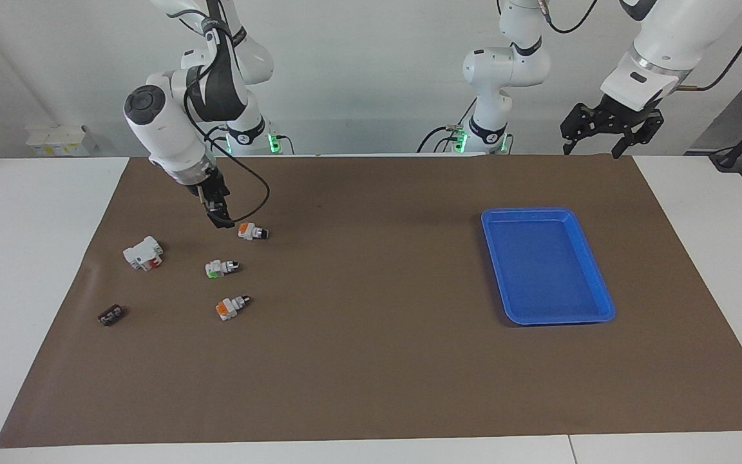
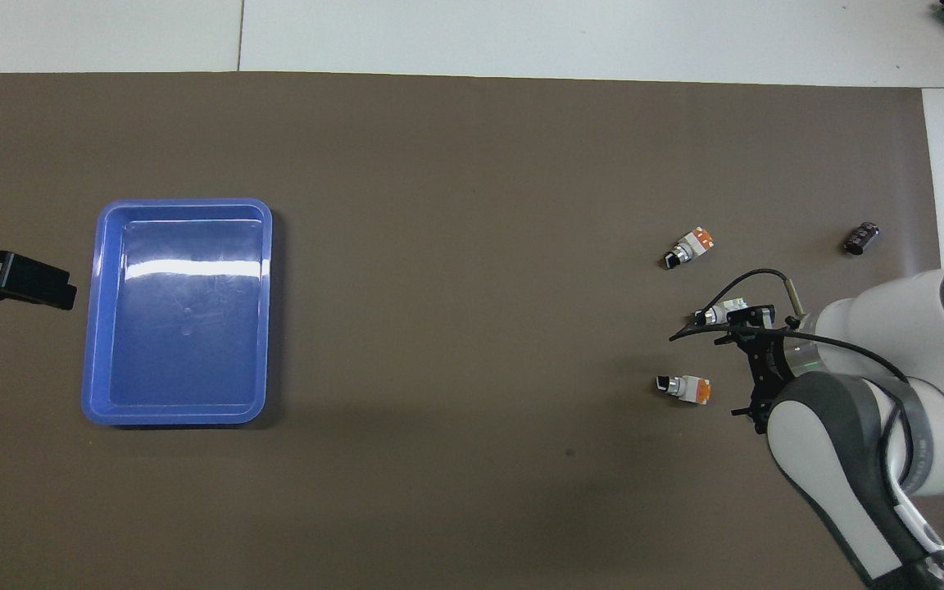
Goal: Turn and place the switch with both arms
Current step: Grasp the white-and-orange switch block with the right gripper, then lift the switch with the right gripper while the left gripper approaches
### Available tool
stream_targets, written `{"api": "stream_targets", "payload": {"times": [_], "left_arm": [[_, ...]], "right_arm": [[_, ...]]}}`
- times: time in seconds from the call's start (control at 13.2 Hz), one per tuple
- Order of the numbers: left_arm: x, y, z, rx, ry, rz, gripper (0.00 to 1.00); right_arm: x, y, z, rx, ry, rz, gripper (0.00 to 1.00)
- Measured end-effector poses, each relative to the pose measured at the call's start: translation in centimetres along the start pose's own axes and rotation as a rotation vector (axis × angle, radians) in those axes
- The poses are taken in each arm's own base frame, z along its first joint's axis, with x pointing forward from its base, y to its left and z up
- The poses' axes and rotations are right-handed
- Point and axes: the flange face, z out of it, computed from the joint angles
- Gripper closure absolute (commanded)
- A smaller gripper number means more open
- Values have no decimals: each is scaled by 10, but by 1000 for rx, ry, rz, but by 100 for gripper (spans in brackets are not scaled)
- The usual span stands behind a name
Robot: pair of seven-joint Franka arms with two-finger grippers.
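I count three switches, one blue tray [image 1: 596,276], two tools. The switch [image 1: 253,231]: white body, orange-red end, broad black knob, lying near the counter's right-arm end. Right tool [image 1: 221,220] hangs beside it, fingers apart. Left tool [image 1: 609,124] waits, fingers apart.

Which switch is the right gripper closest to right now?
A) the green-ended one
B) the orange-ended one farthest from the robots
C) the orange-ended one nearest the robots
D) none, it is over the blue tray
C: in the facing view the right gripper hangs open just beside the switch, the orange-ended one nearest the robots.
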Motion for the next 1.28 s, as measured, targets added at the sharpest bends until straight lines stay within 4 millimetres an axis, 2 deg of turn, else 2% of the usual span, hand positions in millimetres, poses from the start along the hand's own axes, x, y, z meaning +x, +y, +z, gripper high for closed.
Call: {"api": "stream_targets", "payload": {"times": [0.38,0.53,0.76,0.83,0.91,1.06,1.13,1.21,1.28], "left_arm": [[0,0,0,0,0,0,0],[0,0,0,0,0,0,0],[0,0,0,0,0,0,0],[0,0,0,0,0,0,0],[0,0,0,0,0,0,0],[0,0,0,0,0,0,0],[0,0,0,0,0,0,0],[0,0,0,0,0,0,0],[0,0,0,0,0,0,0]], "right_arm": [[17,10,58,28,-57,132,0],[15,17,82,43,-41,130,0],[4,22,100,59,-25,105,2],[3,23,106,65,-20,102,14],[4,22,109,69,-17,104,19],[5,20,108,85,-15,105,19],[6,19,107,89,-15,107,25],[6,19,107,89,-15,109,36],[7,19,106,93,-15,110,58]]}}
